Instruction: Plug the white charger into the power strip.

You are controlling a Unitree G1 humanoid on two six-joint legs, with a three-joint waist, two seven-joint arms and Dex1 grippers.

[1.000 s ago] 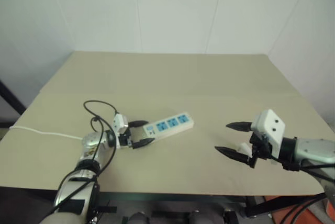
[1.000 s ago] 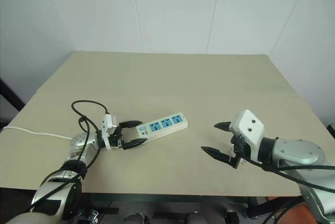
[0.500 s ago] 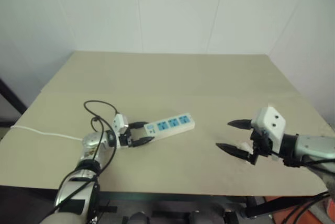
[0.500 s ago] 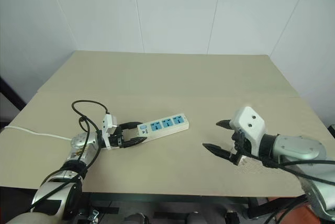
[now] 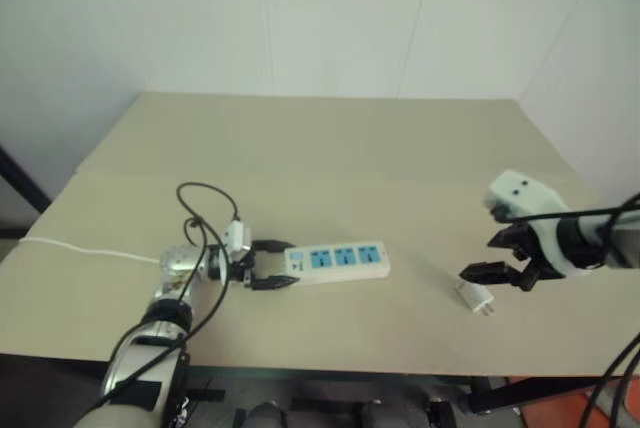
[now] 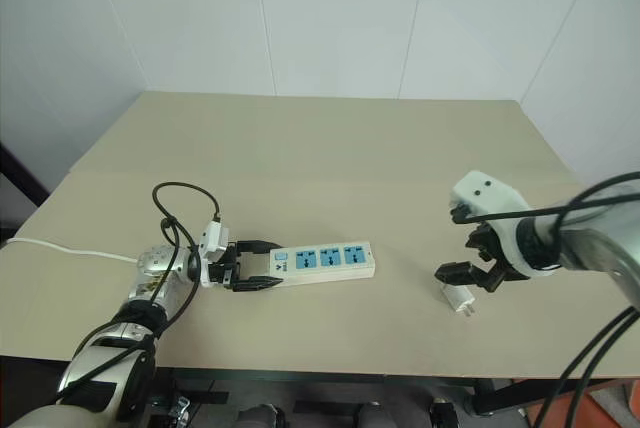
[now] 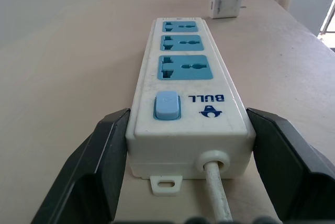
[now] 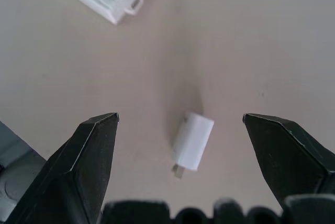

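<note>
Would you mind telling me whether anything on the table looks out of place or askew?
Nothing looks damaged. The charger lies on its side on the table, prongs level, apart from the strip, so no prong points toward a socket.

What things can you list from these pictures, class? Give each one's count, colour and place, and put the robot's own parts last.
table: one, beige, against the white wall.
power strip: one, white with three blue socket faces, lying flat on the table's near middle part, switch end between the left fingers.
cord: one, thin, white, running from the strip's switch end off the table's left edge.
white charger: one, white, lying on its side on the table's near right part, under the right gripper.
left gripper: one, black fingers against the strip's two sides.
right gripper: one, black fingers spread wide above the charger, not touching it.
</note>
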